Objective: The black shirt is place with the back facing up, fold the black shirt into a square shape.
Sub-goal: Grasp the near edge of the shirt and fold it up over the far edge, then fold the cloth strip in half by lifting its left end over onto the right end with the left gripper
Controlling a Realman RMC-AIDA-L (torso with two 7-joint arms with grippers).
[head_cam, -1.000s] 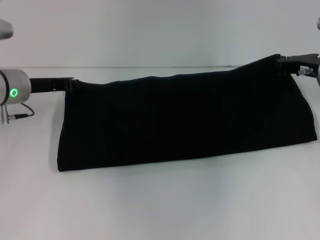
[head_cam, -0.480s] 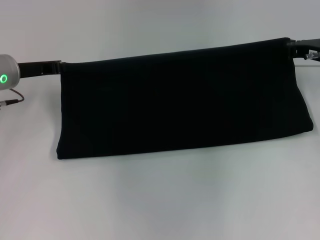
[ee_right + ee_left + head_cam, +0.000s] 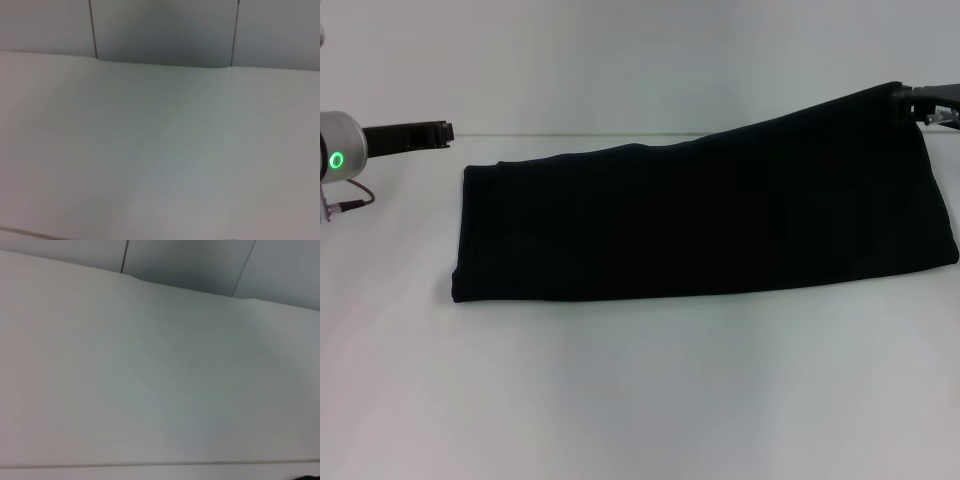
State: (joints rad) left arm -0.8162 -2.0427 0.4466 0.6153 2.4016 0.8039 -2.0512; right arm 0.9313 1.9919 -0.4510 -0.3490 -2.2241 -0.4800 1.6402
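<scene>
Large matte-black soft fabric shirt (image 3: 710, 215) lies folded as long band on white table (image 3: 640, 400). Left gripper (image 3: 445, 131) clear of cloth, fingers unreadable. Right gripper (image 3: 910, 100) pinches raised corner. Squaring folds remain.

black shirt (image 3: 710, 215) on table (image 3: 640, 400), left tool (image 3: 445, 131) just beside, right tool (image 3: 910, 98) seemingly touching its corner

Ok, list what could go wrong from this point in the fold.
1. The right gripper holds one corner of the black shirt raised while the left gripper is clear of the cloth; pulling further could drag the shirt askew on the table.
2. The left end lies lower than the lifted right end, so releasing now may leave an uneven, slanted fold rather than a square.
</scene>
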